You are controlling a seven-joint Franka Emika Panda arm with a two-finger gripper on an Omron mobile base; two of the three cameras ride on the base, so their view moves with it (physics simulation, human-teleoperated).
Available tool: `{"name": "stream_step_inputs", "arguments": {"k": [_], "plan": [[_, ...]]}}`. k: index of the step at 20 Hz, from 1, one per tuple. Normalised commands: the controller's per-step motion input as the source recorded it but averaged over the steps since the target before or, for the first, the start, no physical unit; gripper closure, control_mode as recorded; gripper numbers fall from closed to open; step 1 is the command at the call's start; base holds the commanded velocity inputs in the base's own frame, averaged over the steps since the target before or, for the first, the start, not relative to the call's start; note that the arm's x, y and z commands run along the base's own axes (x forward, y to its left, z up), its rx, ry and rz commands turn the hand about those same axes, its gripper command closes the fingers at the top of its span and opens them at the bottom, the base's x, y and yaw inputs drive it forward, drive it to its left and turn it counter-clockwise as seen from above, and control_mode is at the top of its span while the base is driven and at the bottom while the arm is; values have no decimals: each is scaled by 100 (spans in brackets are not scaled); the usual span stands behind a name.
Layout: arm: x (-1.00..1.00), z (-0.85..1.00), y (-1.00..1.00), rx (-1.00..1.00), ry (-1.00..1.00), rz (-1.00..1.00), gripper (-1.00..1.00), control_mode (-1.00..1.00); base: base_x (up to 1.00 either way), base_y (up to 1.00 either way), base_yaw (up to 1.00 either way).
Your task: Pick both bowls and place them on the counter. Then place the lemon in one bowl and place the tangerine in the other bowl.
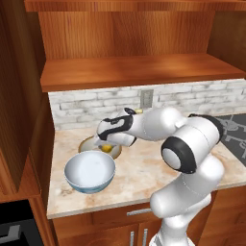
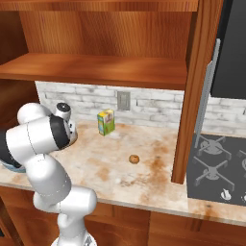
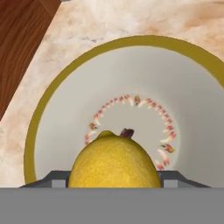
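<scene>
Hand view: gripper [image 3: 114, 175] clamped on lemon [image 3: 114, 159] above tan-rimmed bowl [image 3: 52, 94] (on marbled counter [image 3: 87, 30]).

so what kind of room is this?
A rendered kitchen: beige marbled stone counter, black gas stovetop, white brick backsplash with a wall outlet, and wooden shelf.

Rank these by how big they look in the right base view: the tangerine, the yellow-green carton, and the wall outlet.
Largest to smallest:
1. yellow-green carton
2. wall outlet, close to the carton and set farther back, so that order is unsure
3. tangerine, clearly smallest
</scene>
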Motion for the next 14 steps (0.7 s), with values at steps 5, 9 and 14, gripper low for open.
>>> {"name": "stream_step_inputs", "arguments": {"k": [5, 9, 14], "plan": [[5, -12, 8, 0, 3, -1, 100, -100, 0, 0, 0], [5, -10, 7, 0, 2, -1, 100, -100, 0, 0, 0], [5, -10, 7, 0, 2, -1, 100, -100, 0, 0, 0]]}}
